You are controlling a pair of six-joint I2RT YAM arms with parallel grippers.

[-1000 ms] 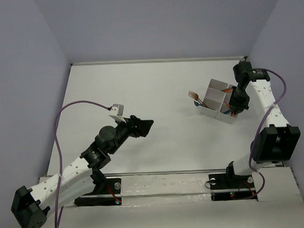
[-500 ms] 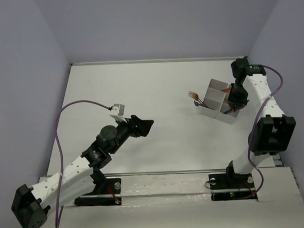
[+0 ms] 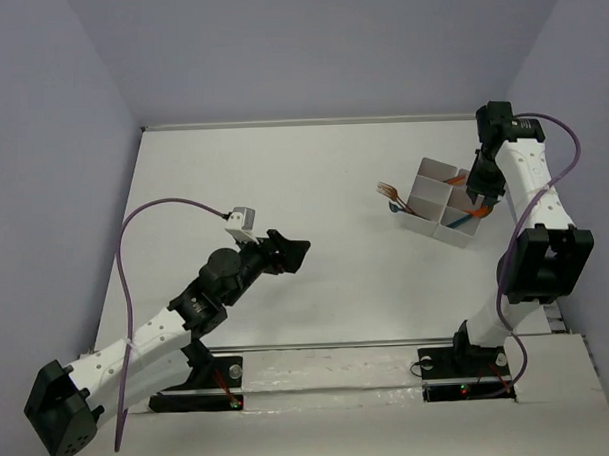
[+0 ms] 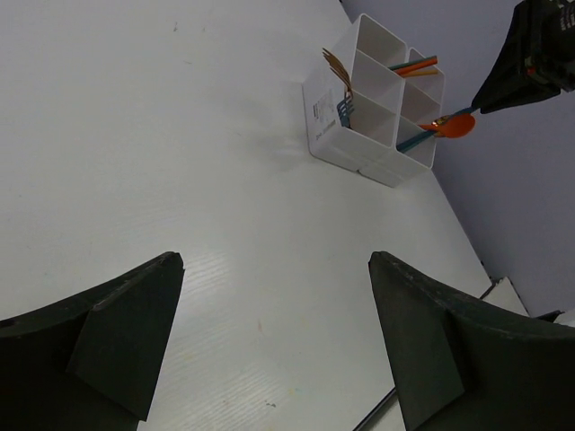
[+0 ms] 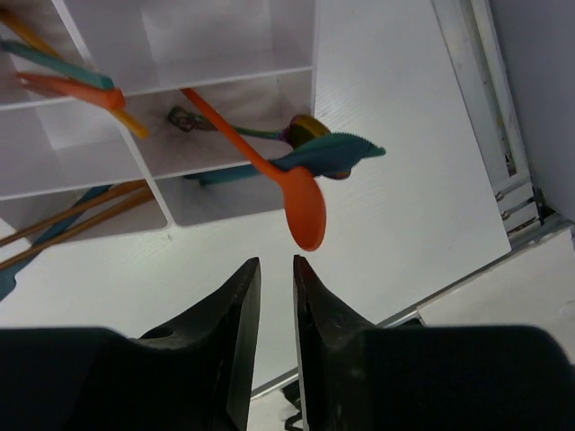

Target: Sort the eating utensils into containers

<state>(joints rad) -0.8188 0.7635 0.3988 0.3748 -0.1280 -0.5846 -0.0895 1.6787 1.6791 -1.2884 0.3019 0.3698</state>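
The orange spoon (image 5: 304,211) lies in the near-right cell of the 6-compartment tray (image 4: 325,121) at the table's far right, the right gripper (image 5: 274,262) beside it, jaws slightly apart and empty, the drop-off seemingly done, the next move a snag-free retreat.

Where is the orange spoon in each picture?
Top external: the orange spoon is tiny, right of centre, at the tray's right side.
Left wrist: upper right, the bowl pokes out past the tray.
Right wrist: centre, the bowl is just above the right pincer.
Shared landmark: the white six-compartment tray.
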